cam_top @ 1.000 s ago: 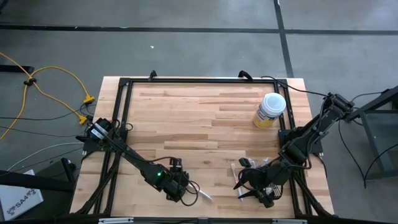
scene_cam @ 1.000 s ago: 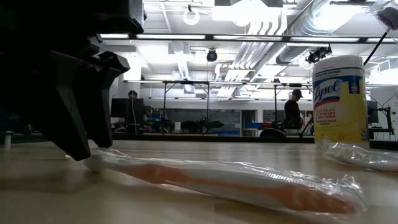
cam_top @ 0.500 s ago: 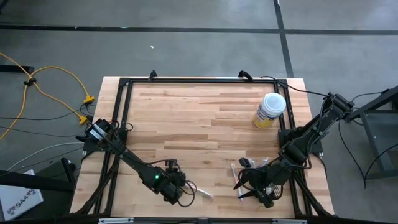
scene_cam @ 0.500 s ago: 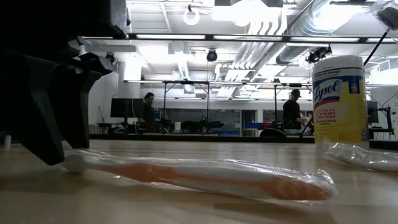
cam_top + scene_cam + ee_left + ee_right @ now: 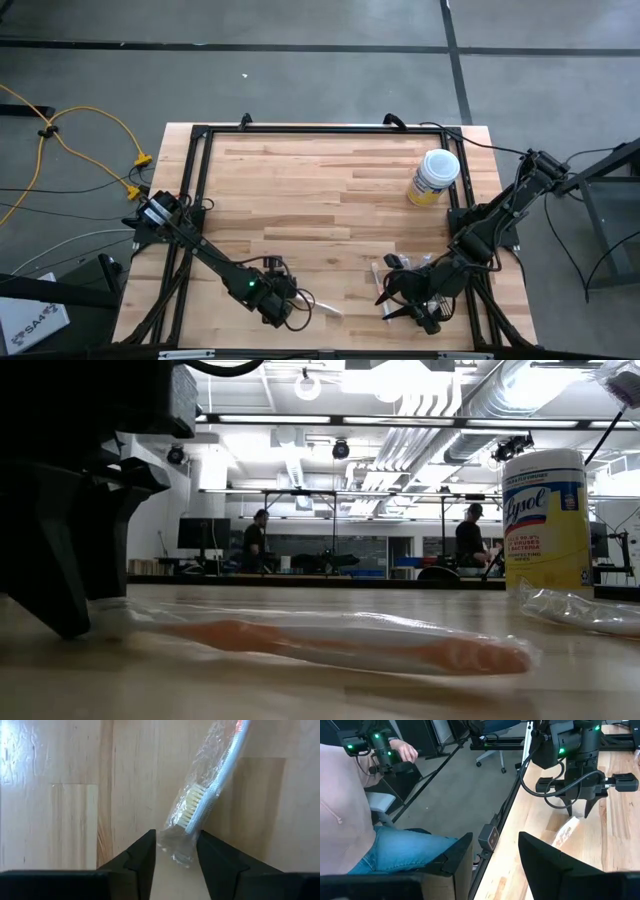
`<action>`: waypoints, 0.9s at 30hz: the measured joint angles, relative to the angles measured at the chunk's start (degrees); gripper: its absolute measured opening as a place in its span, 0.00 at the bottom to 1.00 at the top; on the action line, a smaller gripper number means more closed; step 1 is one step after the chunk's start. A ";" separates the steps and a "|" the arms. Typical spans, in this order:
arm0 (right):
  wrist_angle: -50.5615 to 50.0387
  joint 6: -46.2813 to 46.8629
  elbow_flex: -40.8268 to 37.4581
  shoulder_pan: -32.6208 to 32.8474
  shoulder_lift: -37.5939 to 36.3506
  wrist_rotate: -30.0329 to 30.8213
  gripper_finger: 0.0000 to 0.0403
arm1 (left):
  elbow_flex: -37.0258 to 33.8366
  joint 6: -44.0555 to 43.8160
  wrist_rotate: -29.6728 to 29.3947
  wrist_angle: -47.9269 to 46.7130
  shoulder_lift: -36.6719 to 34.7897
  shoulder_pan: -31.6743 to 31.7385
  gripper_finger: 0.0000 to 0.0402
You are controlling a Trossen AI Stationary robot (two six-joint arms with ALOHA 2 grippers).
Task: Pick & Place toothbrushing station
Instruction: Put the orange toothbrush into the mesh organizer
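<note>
An orange toothbrush in a clear plastic wrapper [image 5: 322, 308] lies flat on the wooden table near its front edge; it also shows in the low view [image 5: 330, 645]. My left gripper [image 5: 176, 851] points down at its bristle end, open, with one finger on each side of the wrapper's end. My right gripper [image 5: 496, 851] is open and empty, well above the table's right front [image 5: 395, 300], pointing toward the table's left. The black mesh basket does not show plainly in any view. My left gripper comes from above, pointing down, and its two fingers straddle the wrapper's loose end [image 5: 175, 847] just past the bristles. One finger's inner side [image 5: 202, 842] lies against the wrapper. The toothbrush lies flat on the table.
A yellow wipes canister with a white lid [image 5: 432, 178] stands at the back right. A second clear-wrapped item [image 5: 378, 280] lies beside my right gripper and shows in the low view [image 5: 575, 610]. A black frame [image 5: 300, 130] borders the table. A person sits beyond the table's edge [image 5: 350, 810].
My left gripper has moved a little toward the table's left edge, staying low. The wrapped toothbrush has slid along the table with it, bristle end leading, and stays flat.
</note>
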 joint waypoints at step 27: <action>0.28 -0.01 0.00 0.04 0.00 -0.42 0.37 | 0.81 18.95 -11.73 0.10 -0.35 -2.01 0.00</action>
